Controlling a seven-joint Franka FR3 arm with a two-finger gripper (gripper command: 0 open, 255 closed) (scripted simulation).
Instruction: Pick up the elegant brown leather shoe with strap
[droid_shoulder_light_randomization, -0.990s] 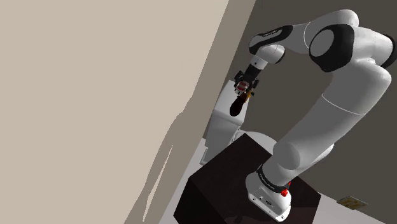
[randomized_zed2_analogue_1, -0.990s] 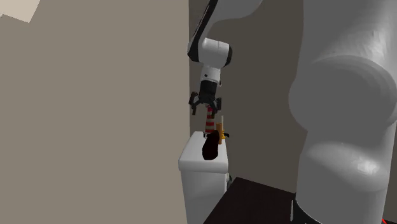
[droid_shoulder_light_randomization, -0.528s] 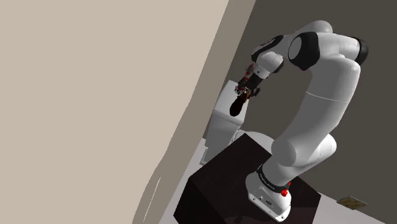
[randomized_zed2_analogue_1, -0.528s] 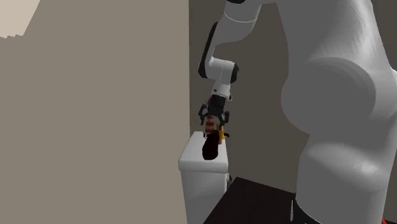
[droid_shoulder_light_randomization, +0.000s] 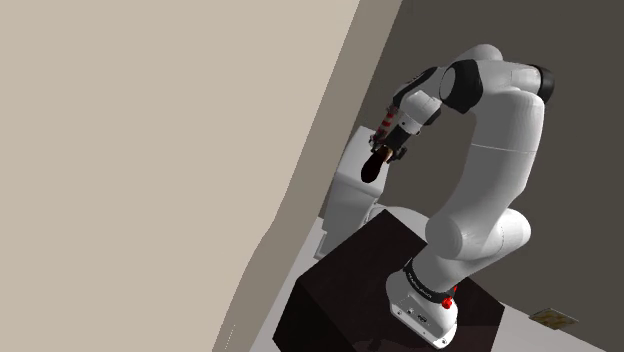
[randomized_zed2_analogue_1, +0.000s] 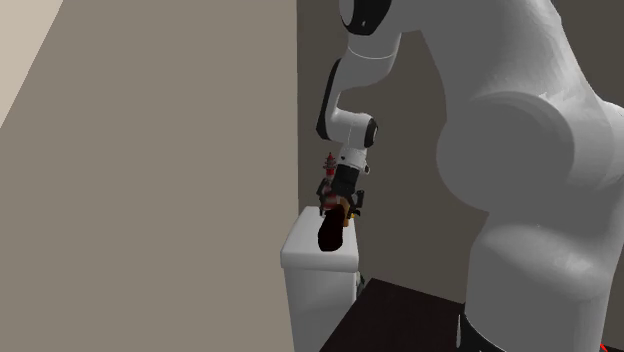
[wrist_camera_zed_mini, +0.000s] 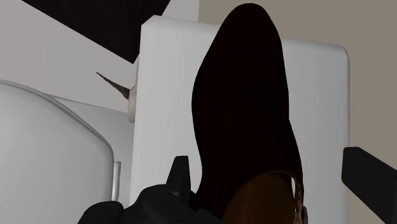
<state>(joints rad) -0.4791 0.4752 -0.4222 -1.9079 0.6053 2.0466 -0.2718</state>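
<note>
The dark brown shoe (wrist_camera_zed_mini: 245, 114) lies on top of the white toilet tank (wrist_camera_zed_mini: 165, 95). Its long axis runs straight away from the gripper (wrist_camera_zed_mini: 264, 168), toe far, tan-lined heel opening near. The arm (droid_shoulder_light_randomization: 490, 150) arches high over the tank, wrist angled down. The gripper's fingers stand apart, flanking the heel.

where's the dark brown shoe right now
The dark brown shoe lies on top of the white boxy tank, near the shoulder view's centre beside the beige wall. The black gripper straddles its tan-lined end with open fingers.
</note>
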